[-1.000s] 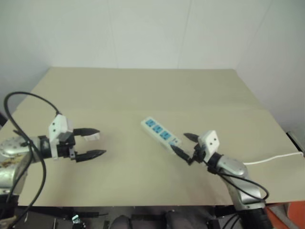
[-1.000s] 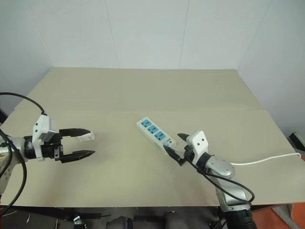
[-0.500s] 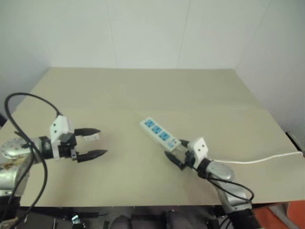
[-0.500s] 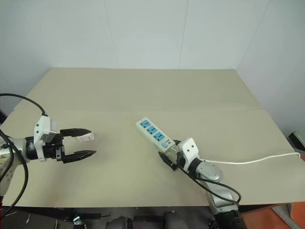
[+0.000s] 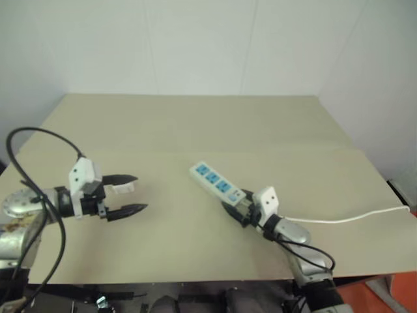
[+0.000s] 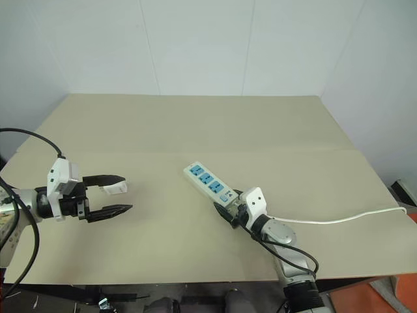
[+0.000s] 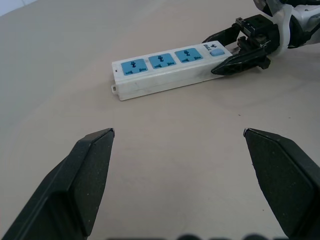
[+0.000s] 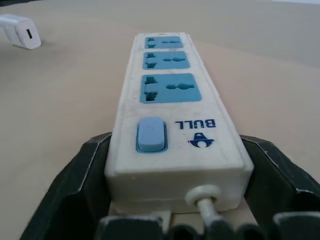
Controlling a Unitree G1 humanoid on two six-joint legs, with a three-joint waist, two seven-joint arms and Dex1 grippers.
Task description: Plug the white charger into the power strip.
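Near the counter's (image 6: 195, 124) front edge, our right hand (image 6: 227, 210) straddles the power strip's (image 6: 210, 185) switch end, fingers flanking it, likely to steady it. Left hand (image 6: 116, 195) hangs wide open, empty, beside the white charger (image 6: 115, 189), ready to grab it.

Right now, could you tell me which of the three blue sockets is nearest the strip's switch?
The end socket next to the switch, at the strip's cord end inside the right gripper; the other two lie farther along.
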